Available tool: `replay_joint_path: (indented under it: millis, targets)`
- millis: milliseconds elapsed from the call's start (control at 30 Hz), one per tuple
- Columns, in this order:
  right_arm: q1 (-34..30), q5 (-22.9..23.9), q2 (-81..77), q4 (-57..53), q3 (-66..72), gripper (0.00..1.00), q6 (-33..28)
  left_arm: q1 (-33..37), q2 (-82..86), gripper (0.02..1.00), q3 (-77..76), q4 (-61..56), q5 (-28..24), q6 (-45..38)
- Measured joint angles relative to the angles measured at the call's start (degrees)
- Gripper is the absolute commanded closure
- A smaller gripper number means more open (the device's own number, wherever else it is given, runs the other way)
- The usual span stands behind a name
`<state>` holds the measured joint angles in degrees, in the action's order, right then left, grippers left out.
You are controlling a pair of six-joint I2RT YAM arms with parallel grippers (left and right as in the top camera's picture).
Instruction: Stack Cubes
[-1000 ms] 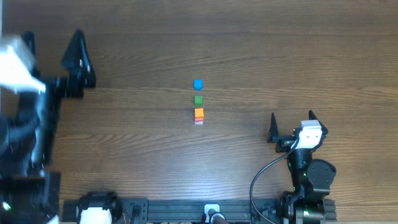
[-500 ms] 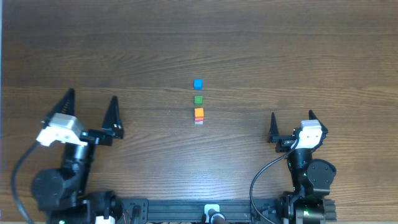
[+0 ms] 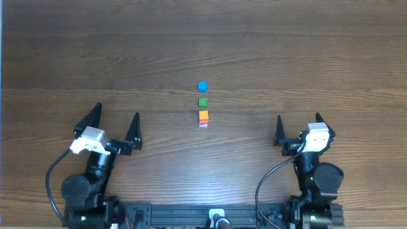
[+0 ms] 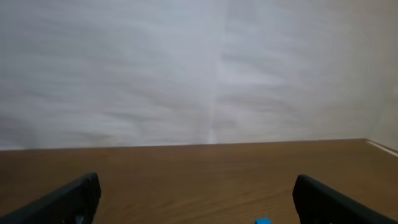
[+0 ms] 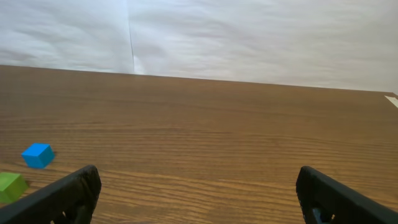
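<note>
Top view: three cubes stand in one line near the middle of the table (image 3: 318,51). The blue cube (image 3: 202,86) is at 12 o'clock of the green cube (image 3: 203,102), with a small gap btw. them. The orange cube (image 3: 203,115) is at 6 o'clock of the green cube, on sth. pale that is too small to tell. The L gripper (image 3: 116,119) is at 9 o'clock of the orange cube and the R gripper (image 3: 297,122) at 3 o'clock. Both are well apart from the cubes, fingers spread wide, holding nothing.

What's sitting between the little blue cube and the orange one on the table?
A green cube sits between the blue cube and the orange cube, all three in one line, as the top view shows.
</note>
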<state>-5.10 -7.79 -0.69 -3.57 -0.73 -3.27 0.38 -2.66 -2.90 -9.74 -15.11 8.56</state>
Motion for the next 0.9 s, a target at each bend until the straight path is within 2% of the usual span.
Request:
replay_joint_path:
  millis: [267,467,900]
  targets:
    - [0.0,0.0,0.0,0.0,0.0,0.009,0.0,0.0,1.8,0.020,2.3,4.5,-0.2,0.0]
    - [0.0,0.0,0.0,0.0,0.0,0.007,0.0,0.0,1.9,0.018,2.3,12.3,-0.3,0.0]
    - [0.0,0.0,0.0,0.0,0.0,0.007,0.0,0.0,2.0,0.023,2.3,12.5,-0.4,0.0]
